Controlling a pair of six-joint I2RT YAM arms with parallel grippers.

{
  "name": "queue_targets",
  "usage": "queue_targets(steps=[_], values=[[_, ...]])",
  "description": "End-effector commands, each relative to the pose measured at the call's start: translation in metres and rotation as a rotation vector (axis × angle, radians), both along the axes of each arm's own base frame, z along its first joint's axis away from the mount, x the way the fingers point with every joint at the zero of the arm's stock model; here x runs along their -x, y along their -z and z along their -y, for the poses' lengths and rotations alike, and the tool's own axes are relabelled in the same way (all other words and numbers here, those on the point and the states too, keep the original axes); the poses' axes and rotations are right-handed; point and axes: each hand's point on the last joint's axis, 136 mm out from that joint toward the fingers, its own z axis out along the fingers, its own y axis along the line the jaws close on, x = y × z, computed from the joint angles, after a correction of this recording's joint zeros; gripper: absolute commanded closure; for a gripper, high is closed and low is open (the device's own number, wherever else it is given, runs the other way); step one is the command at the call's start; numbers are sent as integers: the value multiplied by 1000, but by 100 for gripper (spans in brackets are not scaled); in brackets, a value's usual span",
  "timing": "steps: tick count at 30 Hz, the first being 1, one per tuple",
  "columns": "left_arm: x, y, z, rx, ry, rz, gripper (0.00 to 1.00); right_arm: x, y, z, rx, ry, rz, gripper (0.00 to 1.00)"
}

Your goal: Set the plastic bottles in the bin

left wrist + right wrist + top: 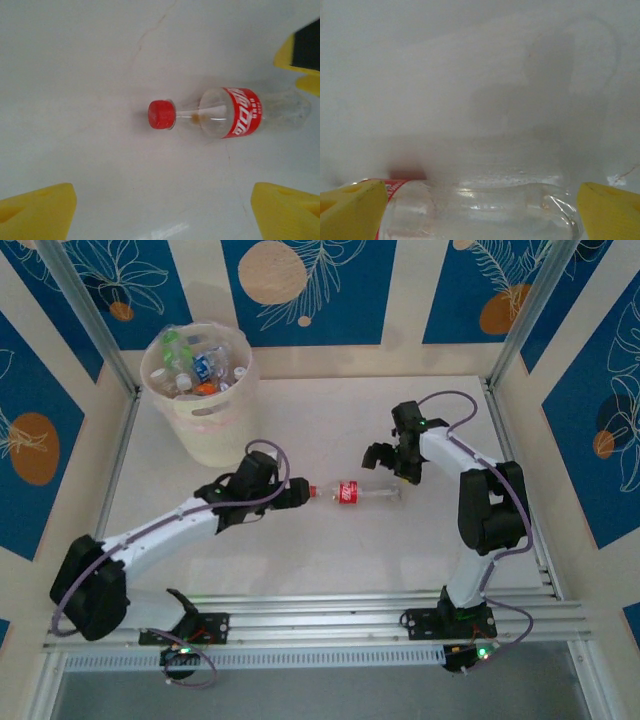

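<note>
One clear plastic bottle (pixel 355 493) with a red label and red cap (pixel 313 491) lies on its side mid-table. My left gripper (pixel 297 492) is open just left of the cap, nothing between its yellow fingers (pixel 35 212); from the left wrist the bottle (pixel 235 119) lies ahead, cap (pixel 161 114) pointing left. My right gripper (pixel 390 465) hangs open over the bottle's base end. From the right wrist the clear body (pixel 485 200) lies low between the yellow fingertips (pixel 612 210). The bin (pixel 200 425) stands at the far left, holding several bottles (pixel 205 365).
A metal frame and rail (pixel 320 615) border the white table (pixel 300 560). Patterned walls enclose the back and sides. One yellow finger of the right gripper (pixel 300 55) shows at the upper right of the left wrist view.
</note>
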Motion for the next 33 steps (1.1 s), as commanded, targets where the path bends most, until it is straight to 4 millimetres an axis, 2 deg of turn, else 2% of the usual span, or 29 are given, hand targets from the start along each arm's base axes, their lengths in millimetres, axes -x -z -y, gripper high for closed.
queue_targets(steps=[1, 8, 12, 18, 26, 33], values=[[-11, 4, 28, 202, -105, -53, 9, 4, -3, -3, -39, 15, -9, 2], [-19, 29, 81, 245, -47, -134, 10, 16, 1, -2, -54, 52, -36, 2], [-23, 45, 96, 273, -69, -171, 12, 21, 3, -2, -68, 63, -43, 3], [-41, 53, 96, 232, -128, -150, 12, 26, 5, -6, -78, 60, -53, 3], [-70, 78, 81, 157, -244, -163, 22, 29, 4, -9, -79, 53, -54, 4], [-89, 79, 76, 98, -284, -145, 23, 28, 6, -13, -86, 44, -55, 5]])
